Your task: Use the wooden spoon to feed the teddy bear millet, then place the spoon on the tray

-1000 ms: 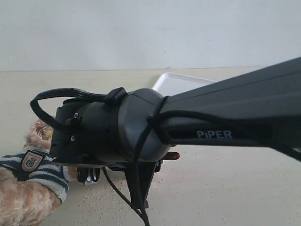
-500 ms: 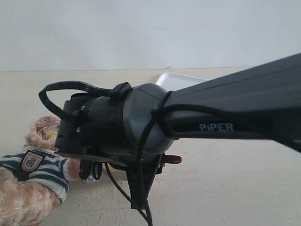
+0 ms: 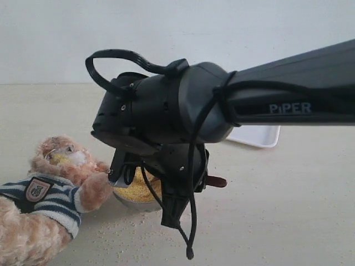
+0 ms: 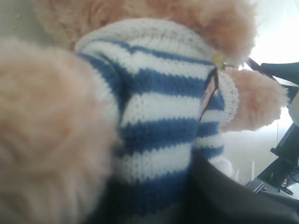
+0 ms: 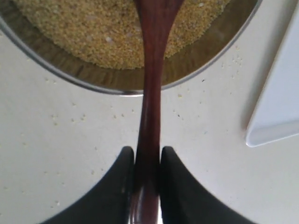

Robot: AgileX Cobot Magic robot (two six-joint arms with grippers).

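Observation:
The teddy bear (image 3: pixel 50 194) lies at the left in its striped shirt (image 4: pixel 163 116), with yellow grains on its muzzle. My left gripper is pressed into the shirt, its dark jaws on either side of the fabric. Millet (image 3: pixel 138 191) fills the steel bowl (image 3: pixel 133 204) beside the bear's paw. My right gripper (image 5: pixel 147 151) is shut on the wooden spoon's handle (image 5: pixel 152 93). The spoon's round end reaches over the millet (image 5: pixel 103 28) in the bowl (image 5: pixel 93 84). The handle's tail (image 3: pixel 217 181) pokes out behind the wrist. The white tray (image 3: pixel 260 136) lies behind the right arm.
The big black right arm (image 3: pixel 166 122) fills the middle of the exterior view and hides much of the table. Loose grains are scattered round the bowl (image 5: pixel 187 107). A corner of the tray (image 5: pixel 280 102) lies close to the bowl.
The right arm has risen and swung right, away from the bear's face, carrying the spoon. The bowl of millet and the bear's muzzle now show below it.

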